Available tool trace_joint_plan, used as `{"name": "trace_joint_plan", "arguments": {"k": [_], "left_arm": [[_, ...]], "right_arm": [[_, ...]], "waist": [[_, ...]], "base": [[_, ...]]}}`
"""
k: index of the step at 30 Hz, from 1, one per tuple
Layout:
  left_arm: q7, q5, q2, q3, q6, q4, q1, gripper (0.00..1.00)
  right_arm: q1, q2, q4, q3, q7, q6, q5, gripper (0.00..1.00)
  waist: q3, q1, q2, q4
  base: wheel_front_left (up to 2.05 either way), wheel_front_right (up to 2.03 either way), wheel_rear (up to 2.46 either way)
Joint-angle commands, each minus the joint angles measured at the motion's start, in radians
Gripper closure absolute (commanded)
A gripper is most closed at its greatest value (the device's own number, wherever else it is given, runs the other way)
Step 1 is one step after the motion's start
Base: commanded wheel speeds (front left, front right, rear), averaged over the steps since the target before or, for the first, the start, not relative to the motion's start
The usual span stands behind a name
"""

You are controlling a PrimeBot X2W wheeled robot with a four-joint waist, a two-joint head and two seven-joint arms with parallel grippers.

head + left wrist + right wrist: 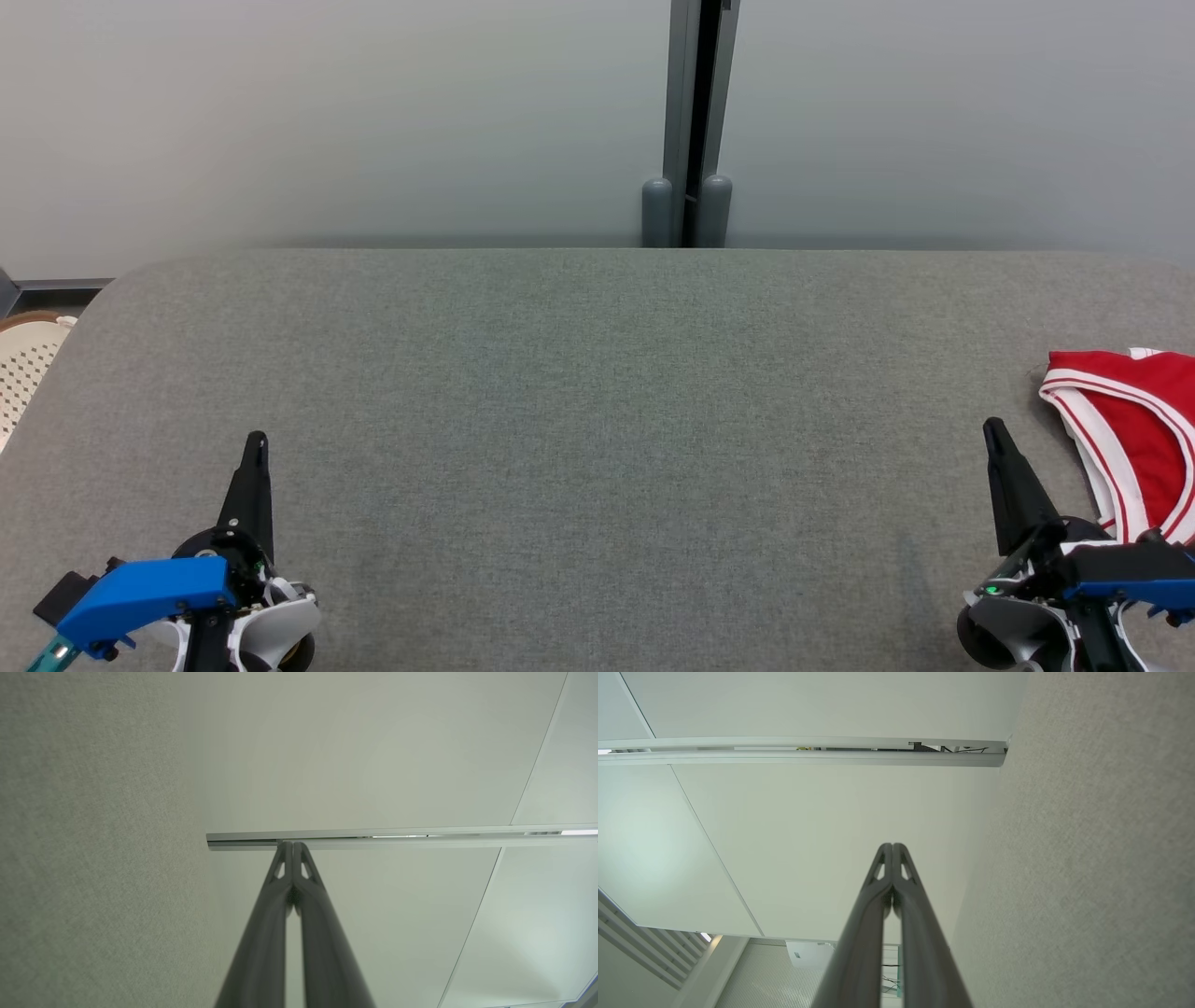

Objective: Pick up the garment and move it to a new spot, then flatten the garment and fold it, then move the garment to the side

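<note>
At the lower left of the head view, my left fingers (257, 443) are pressed together into one dark point, holding nothing, above bare grey worktop (597, 420). Over at the lower right, my right fingers (993, 437) are pinched tight and empty too. Both wrist views show the tips meeting with no cloth between them. Just to the right of the right fingers lies the garment (1134, 439), red with white trim, on the worktop and cut off by the view's right edge. A strip of worktop separates it from the fingertips. Lower down, the cloth runs behind the wrist housing (1083, 539), and I cannot tell whether they touch. It is well apart from the left fingers.
</note>
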Motion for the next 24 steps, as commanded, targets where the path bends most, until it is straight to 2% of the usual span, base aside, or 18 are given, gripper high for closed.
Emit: {"name": "trace_joint_plan", "arguments": {"k": [1,24], "left_arm": [[0.004,-0.002,0.000,0.002,-0.003,-0.005,-0.010,1.00],[0.004,-0.002,0.000,0.002,-0.003,-0.005,-0.010,1.00]], "right_arm": [[0.012,-0.006,-0.004,-0.002,0.004,0.000,0.002,1.00],[0.012,-0.006,-0.004,-0.002,0.004,0.000,0.003,1.00]], "waist": [[0.000,0.0000,-0.0001,0.000],[0.000,0.0000,-0.0001,0.000]], "base": [[0.00,0.00,0.00],[0.00,0.00,0.00]]}}
